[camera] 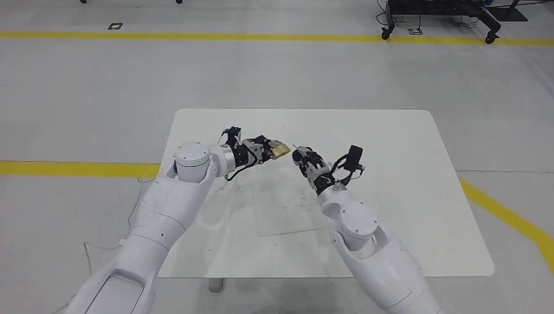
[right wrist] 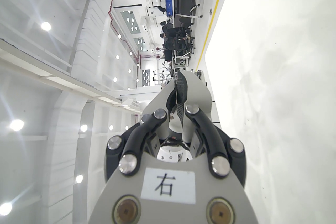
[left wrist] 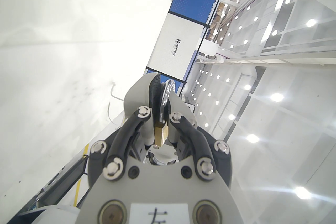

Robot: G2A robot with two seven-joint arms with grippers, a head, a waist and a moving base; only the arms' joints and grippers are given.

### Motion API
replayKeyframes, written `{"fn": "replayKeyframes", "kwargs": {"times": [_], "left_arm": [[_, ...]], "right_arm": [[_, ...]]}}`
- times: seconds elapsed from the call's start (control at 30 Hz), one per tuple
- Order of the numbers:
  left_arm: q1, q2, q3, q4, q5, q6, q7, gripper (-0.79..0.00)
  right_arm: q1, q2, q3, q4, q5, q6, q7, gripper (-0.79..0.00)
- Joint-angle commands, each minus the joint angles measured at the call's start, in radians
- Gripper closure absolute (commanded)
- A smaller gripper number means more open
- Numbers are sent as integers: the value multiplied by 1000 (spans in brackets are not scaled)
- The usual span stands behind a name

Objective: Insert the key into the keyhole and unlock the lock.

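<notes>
The padlock (camera: 277,149) is held above the middle of the white table (camera: 398,141). Its brass body (left wrist: 160,133) and silver shackle (left wrist: 168,92) sit clamped between the fingers of my left gripper (left wrist: 160,79), which is shut on it. In the top view the left gripper (camera: 262,150) points right and my right gripper (camera: 300,153) points left, tip close to the lock. The right gripper (right wrist: 178,76) is shut, its ribbed pads (right wrist: 181,96) pressed together. I cannot make out whether there is a key between them.
Both wrists hang over the table's centre, with bare tabletop all round. A faint clear sheet (camera: 277,206) lies on the table in front of the grippers. Carts and stands (camera: 441,7) are on the floor beyond the far edge.
</notes>
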Motion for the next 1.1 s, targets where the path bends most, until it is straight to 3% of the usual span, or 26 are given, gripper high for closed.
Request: {"fn": "replayKeyframes", "kwargs": {"times": [0.0,0.33,1.07], "left_arm": [[3,1,-1,-6,3,5,3,0],[11,5,-2,-25,23,15,16,0],[38,7,-9,-78,56,39,111,0]], "right_arm": [[-14,-2,-4,-19,0,25,-16,0],[6,-22,-8,10,104,75,-43,0],[-9,-42,-30,6,71,25,-55,0]]}}
